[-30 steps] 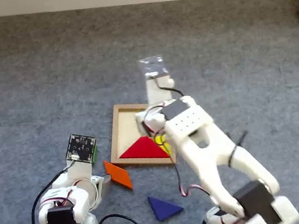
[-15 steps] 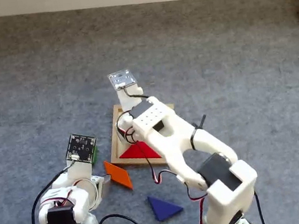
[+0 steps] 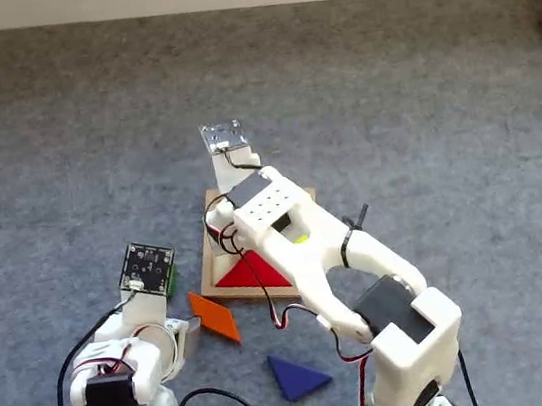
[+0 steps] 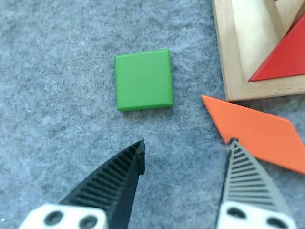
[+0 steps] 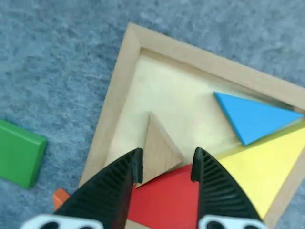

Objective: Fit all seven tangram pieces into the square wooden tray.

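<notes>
At the centre of the high view, the right arm has swung across the square wooden tray (image 3: 206, 258). A second ago it reached in from the lower right; now it lies over the tray's left half, having moved lower in the last half second. The right gripper (image 5: 167, 157) is open around a pale wooden triangle (image 5: 159, 145) just beside the red triangle (image 5: 164, 202). The left gripper (image 4: 187, 143), unmoved at lower left, hangs spread over fuzzy grey carpet (image 3: 417, 92), between the green square (image 4: 143, 79) and the orange parallelogram (image 4: 257, 133).

The pieces are flat, smooth and sharp-cornered. Four triangles are in the tray: pale, red, yellow triangle (image 5: 257, 167) and light blue triangle (image 5: 255, 119). Three pieces lie on the carpet: square, parallelogram and dark blue triangle (image 3: 297, 376).
</notes>
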### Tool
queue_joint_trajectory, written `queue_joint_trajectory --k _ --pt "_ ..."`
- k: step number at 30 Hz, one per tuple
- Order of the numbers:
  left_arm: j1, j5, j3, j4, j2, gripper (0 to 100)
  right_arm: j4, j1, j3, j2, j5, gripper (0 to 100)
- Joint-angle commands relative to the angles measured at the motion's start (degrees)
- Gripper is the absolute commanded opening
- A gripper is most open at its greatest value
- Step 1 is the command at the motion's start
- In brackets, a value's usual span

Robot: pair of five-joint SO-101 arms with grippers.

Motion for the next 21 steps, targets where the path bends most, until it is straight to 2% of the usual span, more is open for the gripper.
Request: queue_joint_trajectory --k 1,5,10,21 --pt "-0.4 0.4 1.1 0.2 0.0 26 2.2 -0.2 -3.6 -1.5 -0.4 16.5" --pt "-0.4 0.4 1.1 0.2 0.0 26 4.7 0.8 -6.6 -1.6 -0.3 13.1" --pt "-0.4 0.4 1.1 0.2 0.0 26 5.1 3.0 -8.9 -1.5 -0.3 1.1" --pt "-0.4 0.4 1.1 0.2 0.0 26 1.2 2.3 -4.5 -0.5 -0.3 0.5"
